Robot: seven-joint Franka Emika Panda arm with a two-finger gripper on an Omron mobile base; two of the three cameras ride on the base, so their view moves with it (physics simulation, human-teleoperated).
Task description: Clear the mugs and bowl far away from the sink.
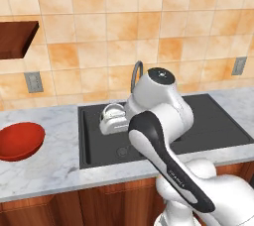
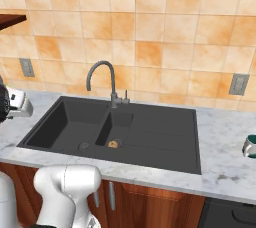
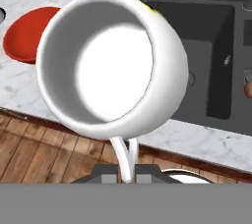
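1. Marble counter (image 1: pixel 44 170) stretching under orange tiles, carrying the black sink (image 2: pixel 150 132).
2. Jaws pinching the white mug (image 3: pixel 113 63) by its handle, hanging above the counter's front edge.
3. Red bowl (image 1: pixel 20 141) sitting left of the sink; silvery mug (image 2: pixel 249 146) waiting far right.

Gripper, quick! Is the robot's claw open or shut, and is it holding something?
Gripper: shut on the handle of the white mug, holding it up in the air.

Mug (image 3: pixel 113 61) in my tool: smooth, glossy white, ceramic-looking. Left of the sink (image 1: pixel 99 143), glossy red bowl (image 1: pixel 19 140). Sink itself matt black. Surface (image 1: pixel 44 165) polished grey-veined marble. Cabinet fronts (image 2: pixel 150 204) below: wood grain.
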